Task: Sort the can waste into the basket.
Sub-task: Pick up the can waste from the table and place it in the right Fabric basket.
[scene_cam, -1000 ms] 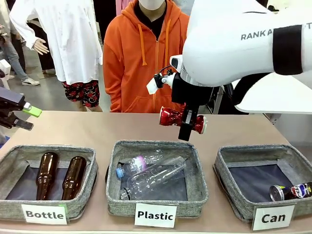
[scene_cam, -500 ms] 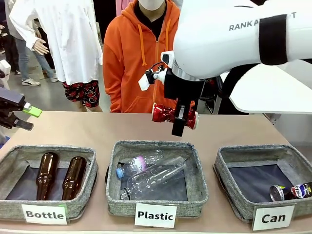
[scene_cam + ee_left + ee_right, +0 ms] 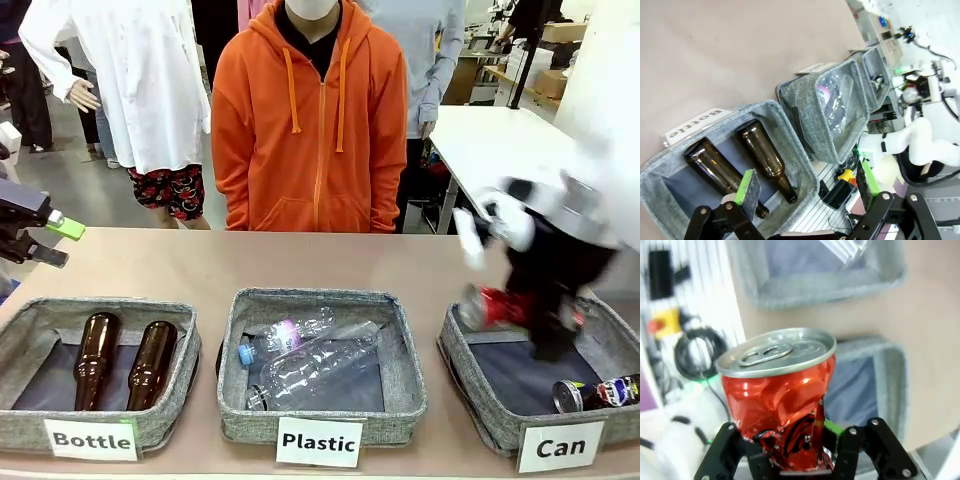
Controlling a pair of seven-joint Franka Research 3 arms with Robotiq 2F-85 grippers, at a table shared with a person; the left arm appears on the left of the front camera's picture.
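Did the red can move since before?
Yes. The right gripper carried the red can rightward and lower, from above the Plastic basket to over the Can basket.

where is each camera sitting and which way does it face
Front view: fixed on the robot's side, facing the person across three baskets; right gripper holds the red can over the Can basket.
Left wrist view: above the Bottle basket, looking down; open left gripper.
Right wrist view: along its gripper clamping the red can.
Shared: can, baskets.
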